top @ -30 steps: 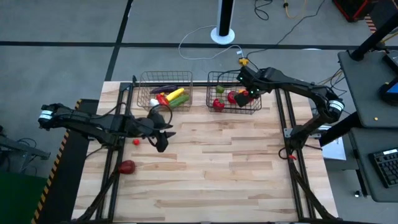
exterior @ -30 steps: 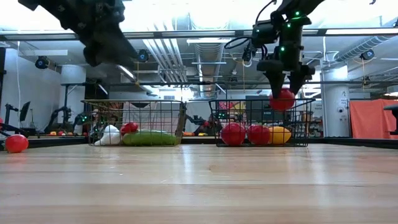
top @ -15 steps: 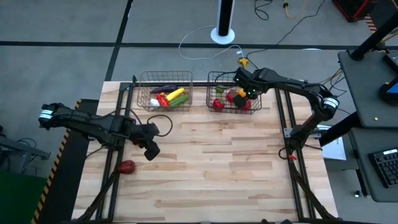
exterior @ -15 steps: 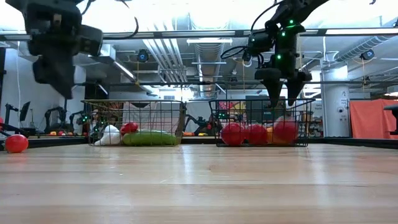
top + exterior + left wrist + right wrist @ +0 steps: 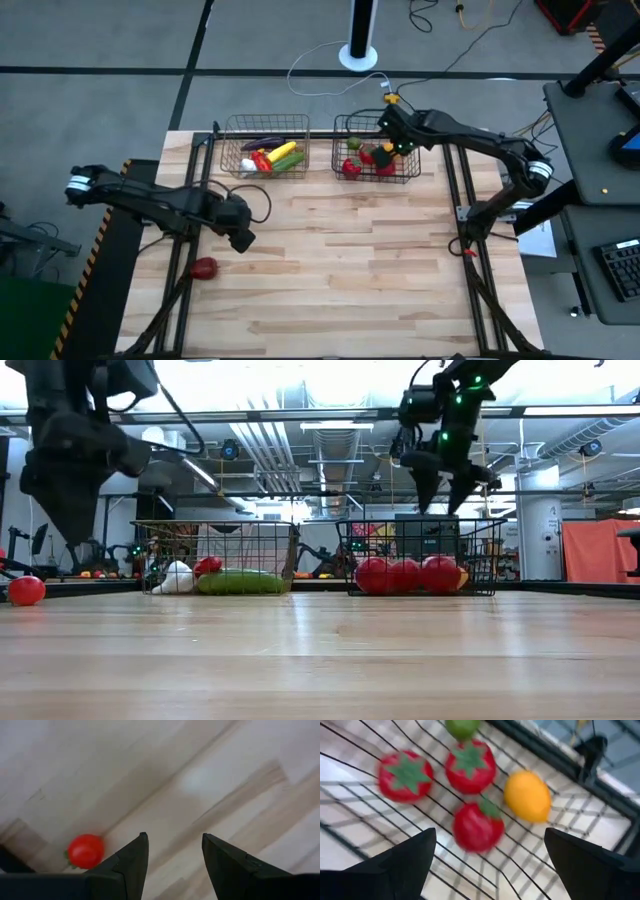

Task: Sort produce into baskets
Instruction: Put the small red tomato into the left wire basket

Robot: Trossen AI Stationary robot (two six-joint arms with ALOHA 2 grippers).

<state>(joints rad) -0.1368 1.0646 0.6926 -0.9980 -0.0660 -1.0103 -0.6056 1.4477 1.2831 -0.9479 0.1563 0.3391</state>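
The right gripper (image 5: 446,488) hangs above the dark grey wire-mesh basket (image 5: 345,124) at the far edge of the pale wooden plank table (image 5: 340,280), its two fingers spread wide and holding nothing. Directly under it, inside that basket, lie three red toy tomatoes with green leaf caps (image 5: 470,765) and a round orange-yellow toy fruit (image 5: 527,796) (a green piece shows at the basket's far wall) — all apart from the fingers.

Beside the grey basket stands the brownish-copper wire-mesh basket (image 5: 230,128), with a yellow corn cob (image 5: 283,152), a green cucumber (image 5: 238,582) and a white garlic bulb (image 5: 178,578) among its load.

The left gripper (image 5: 171,851) hovers over bare planks nearer than the copper basket — its dark fingers partly open, empty. A lone red toy tomato (image 5: 204,267) lies on the table near it, just off to one side of the finger gap, untouched.
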